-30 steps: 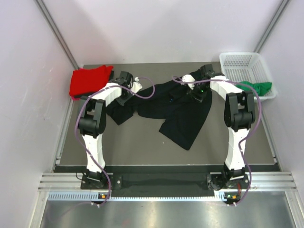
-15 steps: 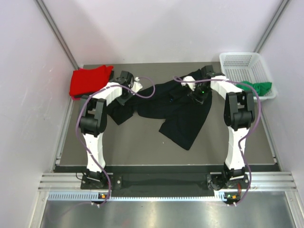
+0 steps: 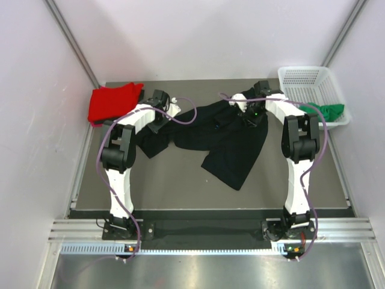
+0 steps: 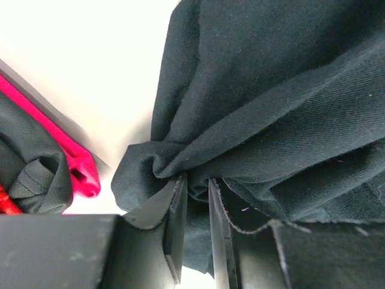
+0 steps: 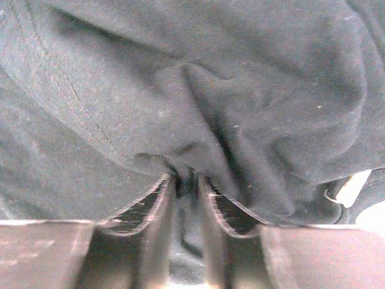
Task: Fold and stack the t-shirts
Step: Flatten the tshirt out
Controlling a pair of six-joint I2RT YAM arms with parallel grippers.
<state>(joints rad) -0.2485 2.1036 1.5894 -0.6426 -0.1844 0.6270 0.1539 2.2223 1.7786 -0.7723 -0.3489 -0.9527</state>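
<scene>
The black t-shirt (image 3: 225,144) is spread rumpled across the middle of the table. My left gripper (image 3: 157,117) is shut on a bunched fold of it (image 4: 252,108) at its left end. My right gripper (image 3: 251,113) is shut on its cloth (image 5: 198,90) at the upper right. The red t-shirt (image 3: 111,102) lies folded at the back left and shows at the left edge of the left wrist view (image 4: 81,171). The green t-shirt (image 3: 328,111) lies in the basket. The pink t-shirt shows beneath the red one.
The white mesh basket (image 3: 310,84) stands at the back right corner. White walls close in the table on the left, back and right. A purple cable (image 3: 183,120) loops over the black t-shirt.
The right gripper has closed on the black cloth. The left arm and the shirts look unchanged.
</scene>
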